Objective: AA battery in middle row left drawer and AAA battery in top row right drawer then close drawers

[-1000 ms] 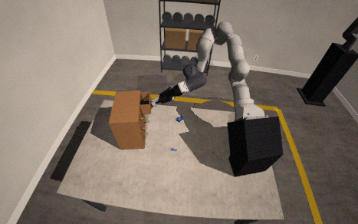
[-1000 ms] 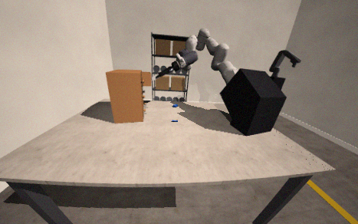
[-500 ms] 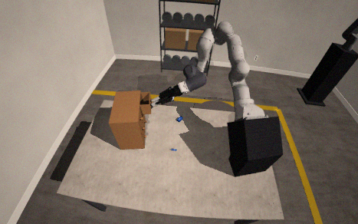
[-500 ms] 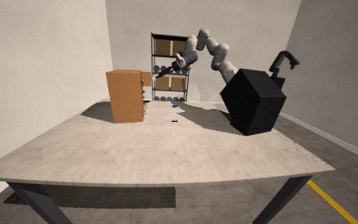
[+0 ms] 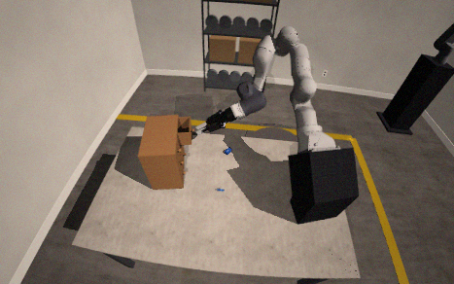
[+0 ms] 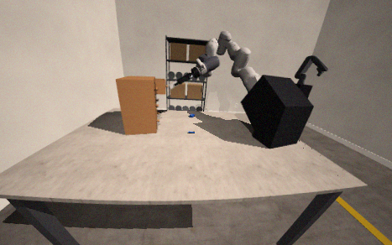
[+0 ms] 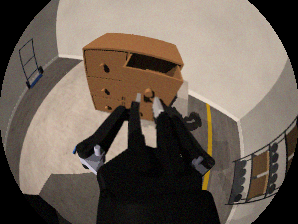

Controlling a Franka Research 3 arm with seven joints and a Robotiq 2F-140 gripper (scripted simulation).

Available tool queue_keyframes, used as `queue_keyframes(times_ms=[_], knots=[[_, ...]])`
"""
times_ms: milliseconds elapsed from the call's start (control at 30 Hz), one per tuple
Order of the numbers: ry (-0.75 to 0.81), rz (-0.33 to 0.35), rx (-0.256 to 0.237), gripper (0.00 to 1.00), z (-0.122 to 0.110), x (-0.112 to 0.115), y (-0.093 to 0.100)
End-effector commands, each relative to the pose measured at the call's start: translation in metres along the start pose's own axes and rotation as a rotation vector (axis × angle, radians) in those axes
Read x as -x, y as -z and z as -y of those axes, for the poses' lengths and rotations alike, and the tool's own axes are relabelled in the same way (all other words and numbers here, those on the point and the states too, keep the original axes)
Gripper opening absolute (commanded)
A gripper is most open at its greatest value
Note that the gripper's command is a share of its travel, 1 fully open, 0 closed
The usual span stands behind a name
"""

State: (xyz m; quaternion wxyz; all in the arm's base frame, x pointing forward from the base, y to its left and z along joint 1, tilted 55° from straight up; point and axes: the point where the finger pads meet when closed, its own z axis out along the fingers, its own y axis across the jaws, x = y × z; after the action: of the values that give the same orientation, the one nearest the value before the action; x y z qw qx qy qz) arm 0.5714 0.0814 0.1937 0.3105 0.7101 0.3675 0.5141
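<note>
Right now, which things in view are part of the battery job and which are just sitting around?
Part of the job:
- small chest, its top-right drawer pulled out
- larger blue battery on the table
- smaller blue battery on the table
- gripper, at that drawer and holding nothing

Just around:
- shelf rack with boxes
- black stand on the floor
</note>
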Motion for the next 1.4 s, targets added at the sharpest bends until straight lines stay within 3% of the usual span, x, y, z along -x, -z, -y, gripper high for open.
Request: queue_keyframes(times_ms=[0,400,767,1133,1367], knots=[[-0.01,-0.002,0.007,0.2,-0.003,0.008,0.012],[-0.01,-0.002,0.007,0.2,-0.003,0.014,0.026],[-0.01,-0.002,0.007,0.2,-0.002,0.021,0.073],[-0.01,0.005,0.007,0.2,-0.003,0.021,0.076],[-0.01,0.058,0.007,0.2,-0.003,0.019,0.083]])
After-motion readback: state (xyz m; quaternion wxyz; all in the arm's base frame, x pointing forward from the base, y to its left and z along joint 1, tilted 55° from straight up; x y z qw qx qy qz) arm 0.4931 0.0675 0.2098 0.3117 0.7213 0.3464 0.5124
